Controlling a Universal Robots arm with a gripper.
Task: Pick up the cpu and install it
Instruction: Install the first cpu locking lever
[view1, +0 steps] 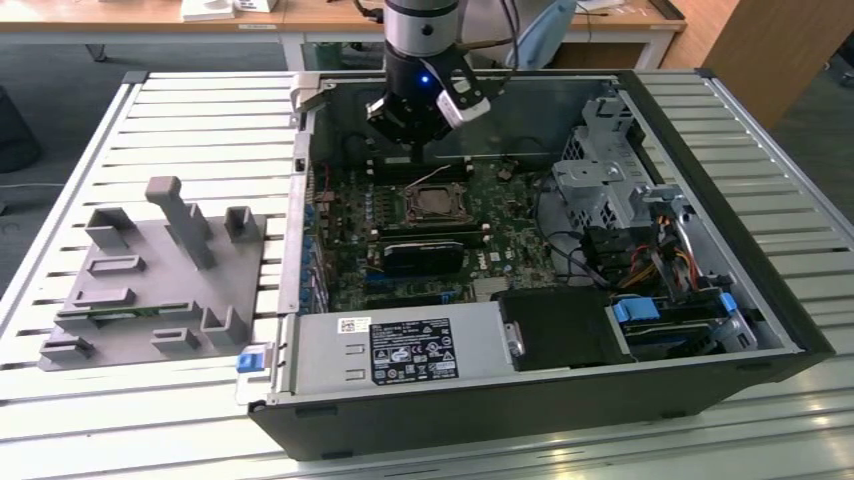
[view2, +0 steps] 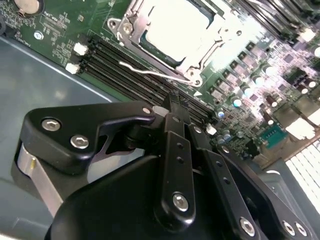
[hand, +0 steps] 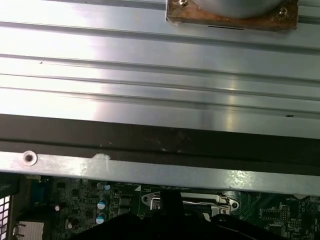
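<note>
The cpu (view2: 172, 22) lies flat inside the metal-framed socket (view2: 197, 62) on the motherboard, its silvery top glaring in the light. In the exterior view the cpu (view1: 430, 205) shows as a small square in the socket, at the middle of the open computer case. My gripper (view1: 420, 158) hangs just behind the socket, above the memory slots (view2: 125, 67). Its black fingers (view2: 172, 112) are pressed together with nothing between them. The socket's thin wire lever (view2: 145, 72) lies between the fingertips and the chip. In the first wrist view the gripper (hand: 170, 200) pokes in front of the socket frame.
The open case (view1: 747, 300) lies on a slatted metal table (view1: 200, 130). A grey plastic tray (view1: 147, 290) with upright pegs stands at the exterior view's left. Drive cages and cables (view1: 627, 200) fill the case's right side, with a power supply (view1: 400, 350) at the front.
</note>
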